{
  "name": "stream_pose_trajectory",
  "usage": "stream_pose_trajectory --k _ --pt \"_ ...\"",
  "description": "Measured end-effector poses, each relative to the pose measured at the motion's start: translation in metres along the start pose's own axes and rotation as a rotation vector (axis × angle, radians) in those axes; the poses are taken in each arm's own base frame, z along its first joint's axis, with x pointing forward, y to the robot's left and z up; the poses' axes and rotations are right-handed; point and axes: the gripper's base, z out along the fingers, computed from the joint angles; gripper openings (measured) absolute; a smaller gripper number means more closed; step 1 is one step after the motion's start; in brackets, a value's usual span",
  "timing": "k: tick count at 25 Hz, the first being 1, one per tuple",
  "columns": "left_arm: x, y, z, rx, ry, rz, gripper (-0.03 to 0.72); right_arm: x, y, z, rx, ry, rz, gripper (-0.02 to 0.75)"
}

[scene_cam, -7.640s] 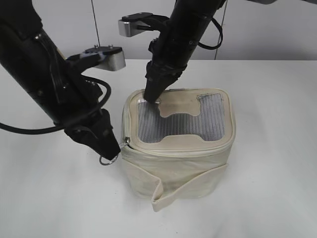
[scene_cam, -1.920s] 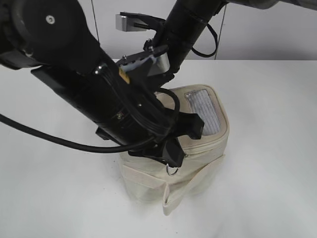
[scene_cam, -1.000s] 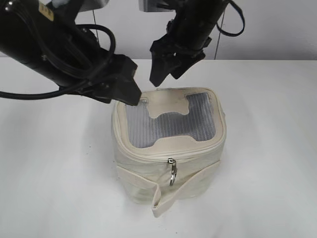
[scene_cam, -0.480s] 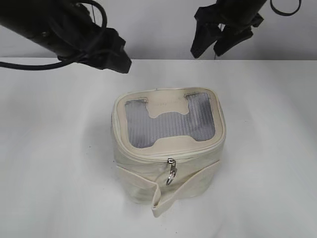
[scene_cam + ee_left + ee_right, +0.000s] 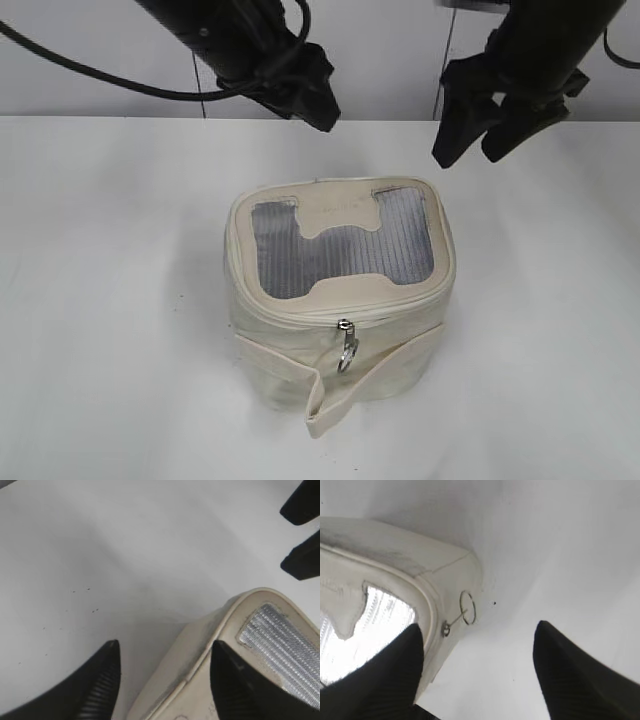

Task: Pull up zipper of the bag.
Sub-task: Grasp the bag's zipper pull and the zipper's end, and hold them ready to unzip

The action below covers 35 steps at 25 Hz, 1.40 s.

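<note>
The cream bag point(image 5: 340, 290) stands upright on the table, its grey mesh top panel point(image 5: 345, 250) facing up. The zipper point(image 5: 300, 309) runs around the top rim. Its silver pull and ring point(image 5: 346, 345) hang at the front middle and also show in the right wrist view point(image 5: 465, 611). My left gripper point(image 5: 318, 104) is open and empty, above and behind the middle of the bag's back edge. My right gripper point(image 5: 474, 152) is open and empty, above the table behind the bag's right side point(image 5: 395, 555). Neither touches the bag.
The cream strap point(image 5: 335, 395) wraps the bag's front and its end sticks out low. The white table point(image 5: 120, 300) surrounds the bag, with a grey wall behind. The right gripper's fingers point(image 5: 302, 535) show at the top right of the left wrist view.
Both grippers let go of the bag and rose away from it. Over the last half second the left one moved right and the right one moved right and down. The bag stayed put.
</note>
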Motion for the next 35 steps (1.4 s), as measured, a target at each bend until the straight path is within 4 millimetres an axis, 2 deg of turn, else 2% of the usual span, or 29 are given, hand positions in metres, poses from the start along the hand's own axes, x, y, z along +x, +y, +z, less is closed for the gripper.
stream_pose_trajectory --k 5,10,14,19,22,28,31,33,35 --pt "-0.009 0.001 0.031 0.108 0.094 0.109 0.44 0.024 0.0 -0.001 0.009 0.047 0.014 0.534" --pt "-0.012 0.002 0.056 0.207 0.146 0.177 0.44 0.049 -0.007 -0.014 0.044 0.063 0.064 0.534" --pt "-0.015 0.0 0.068 0.276 0.155 0.199 0.441 0.068 -0.007 -0.021 0.072 0.077 0.108 0.534" --pt "-0.016 -0.002 0.073 0.319 0.149 0.215 0.441 0.085 -0.003 -0.022 0.07 0.095 0.13 0.534" --pt "-0.017 -0.003 0.074 0.334 0.135 0.227 0.442 0.09 -0.002 -0.021 0.068 0.101 0.145 0.534" --pt "-0.008 -0.004 0.096 0.382 0.186 0.209 0.442 0.091 -0.002 -0.02 0.062 0.092 0.153 0.534" --pt "-0.006 -0.006 0.1 0.397 0.198 0.206 0.438 0.09 -0.002 -0.02 0.059 0.09 0.155 0.534" --pt "-0.006 -0.006 0.099 0.405 0.202 0.207 0.408 0.09 -0.002 -0.02 0.058 0.084 0.156 0.534" --pt "-0.005 -0.007 0.098 0.416 0.212 0.207 0.334 0.088 -0.001 -0.02 0.055 0.068 0.158 0.534"
